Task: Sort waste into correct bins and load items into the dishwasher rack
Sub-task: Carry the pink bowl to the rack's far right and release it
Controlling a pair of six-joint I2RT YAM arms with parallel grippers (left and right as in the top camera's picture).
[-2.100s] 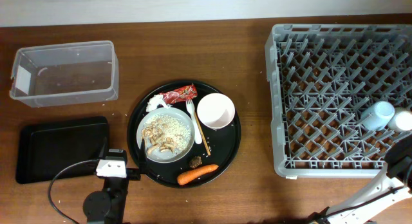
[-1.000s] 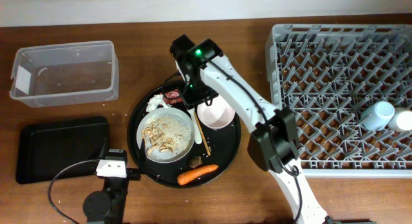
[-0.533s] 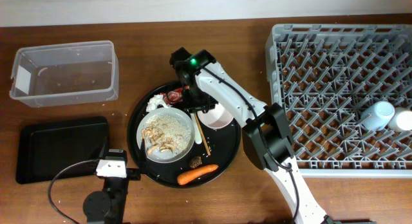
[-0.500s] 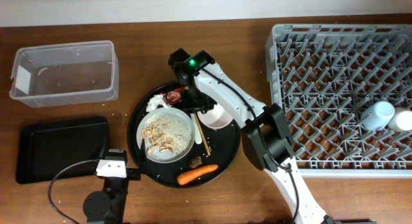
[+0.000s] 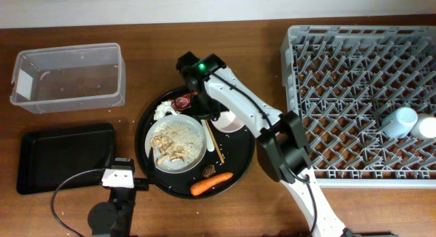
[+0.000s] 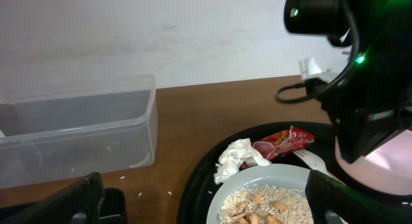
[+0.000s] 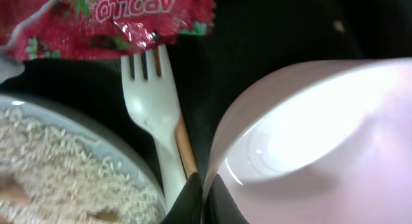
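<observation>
My right gripper is shut on the rim of the pinkish-cream bowl, on the round black tray; in the overhead view the gripper covers the bowl's left edge. Beside it lie the white fork and the wooden stick. The red wrapper and the white tissue lie behind the plate of rice. The carrot and the dark lump lie at the tray's front. My left gripper is open and empty, raised near the tray's left.
The clear box stands at the back left, with the flat black tray in front of it. The grey rack fills the right side and holds a light blue cup near its right edge.
The right arm has come in from the lower right over the round tray and closed on the bowl's rim. The bowl has shifted slightly left. The left arm has not moved.
</observation>
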